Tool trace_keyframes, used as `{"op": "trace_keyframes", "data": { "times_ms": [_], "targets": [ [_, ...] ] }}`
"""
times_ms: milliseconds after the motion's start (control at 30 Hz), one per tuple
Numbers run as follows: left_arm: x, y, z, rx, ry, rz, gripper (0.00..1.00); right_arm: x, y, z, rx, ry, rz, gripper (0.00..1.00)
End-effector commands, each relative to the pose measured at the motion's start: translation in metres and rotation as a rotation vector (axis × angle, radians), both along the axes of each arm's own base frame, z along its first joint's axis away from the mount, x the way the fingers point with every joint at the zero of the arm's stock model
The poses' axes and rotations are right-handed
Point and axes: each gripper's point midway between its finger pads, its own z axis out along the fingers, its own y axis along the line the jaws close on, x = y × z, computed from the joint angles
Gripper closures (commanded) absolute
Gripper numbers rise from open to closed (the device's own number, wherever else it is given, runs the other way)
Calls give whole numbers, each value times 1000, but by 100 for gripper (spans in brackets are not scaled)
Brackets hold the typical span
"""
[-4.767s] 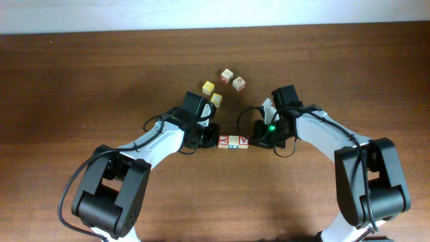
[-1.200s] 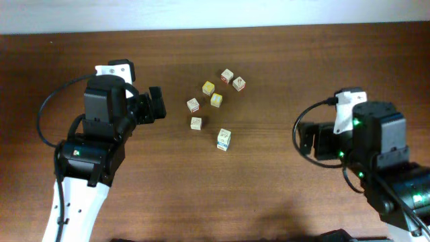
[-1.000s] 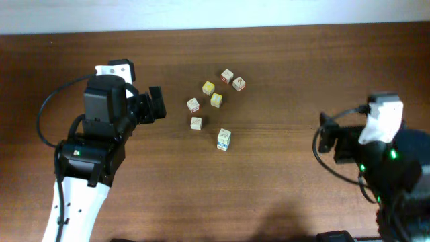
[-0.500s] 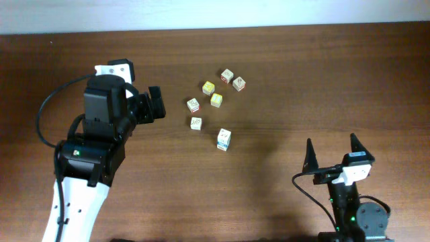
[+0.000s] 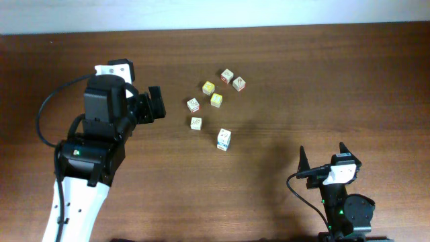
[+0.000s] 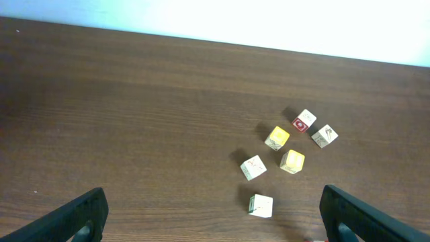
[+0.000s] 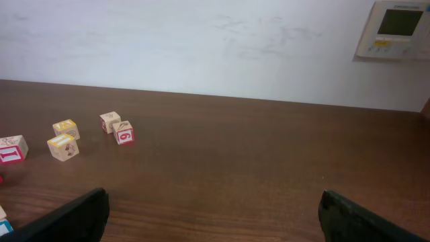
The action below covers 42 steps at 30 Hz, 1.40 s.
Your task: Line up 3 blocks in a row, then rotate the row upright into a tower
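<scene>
At the far left, the white-and-black left arm (image 5: 87, 161) covers part of the dark, grained wooden table (image 5: 302, 67). From above, the left gripper (image 5: 158, 104) shows as a bulky black body with stubby dark fingers. Its own wrist view catches just two black fingertips at the bottom corners, spread wide, with cubes on the table between them and nothing touched. To its right, and apart from it, the small square-edged pale wooden cubes sit loosely scattered on the tabletop. The red-marked block (image 5: 193, 105) is nearest the gripper, and the green-marked block (image 5: 195, 124) lies near it toward the front edge. The blue-marked block (image 5: 224, 139) is farther right and nearer the front. It barely shows at the bottom edge of the left wrist view and is cut to a sliver at the bottom-left corner of the right wrist view. The printed marks are too small to read from above. Behind these sit two yellow-faced cubes (image 5: 208, 88) and two pale red-lettered cubes (image 5: 227, 75), one of which shows a red 6 in the right wrist view. At the lower right, well apart from every cube, the right gripper (image 5: 323, 149) points toward the back of the table with its dark pointed fingers spread wide, holding and touching nothing.
</scene>
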Motion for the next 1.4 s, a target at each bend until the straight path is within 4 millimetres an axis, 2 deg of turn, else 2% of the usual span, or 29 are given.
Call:
{"op": "trace_keyframes", "data": {
  "times_ms": [0, 367, 433, 500, 567, 667, 800, 867, 967, 1133, 1233, 1367],
  "targets": [
    [1, 3, 6, 8, -17, 4, 1, 0, -5, -2, -1, 0, -26, 1],
    [1, 3, 7, 9, -17, 5, 1, 0, -5, -2, -1, 0, -26, 1],
    [-3, 19, 3, 65, -3, 72, 1, 0, -5, -2, -1, 0, -26, 2],
    [-16, 31, 1, 124, -17, 61, 1, 0, -5, -2, -1, 0, -26, 2],
    [-33, 41, -8, 150, -80, 16, 1, 0, -5, -2, -1, 0, -26, 2],
    [-56, 34, -17, 242, -333, -176, 1, 0, -5, -2, -1, 0, -26, 2],
    [-84, 34, -40, 352, -512, -211, 1, 0, -5, -2, -1, 0, -26, 2],
    [-97, 34, -63, 396, -561, -217, 1, 0, -5, -2, -1, 0, -26, 2],
    [-105, 35, -87, 422, -587, -208, 1, 0, -5, -2, -1, 0, -26, 1],
    [-111, 35, -106, 437, -636, -201, 1, 0, -5, -2, -1, 0, -26, 1],
    [-110, 37, -126, 447, -585, -204, 1, 0, -5, -2, -1, 0, -26, 2],
    [-110, 38, -125, 448, -586, -202, 1, 0, -5, -2, -1, 0, -26, 1]
  ]
}}
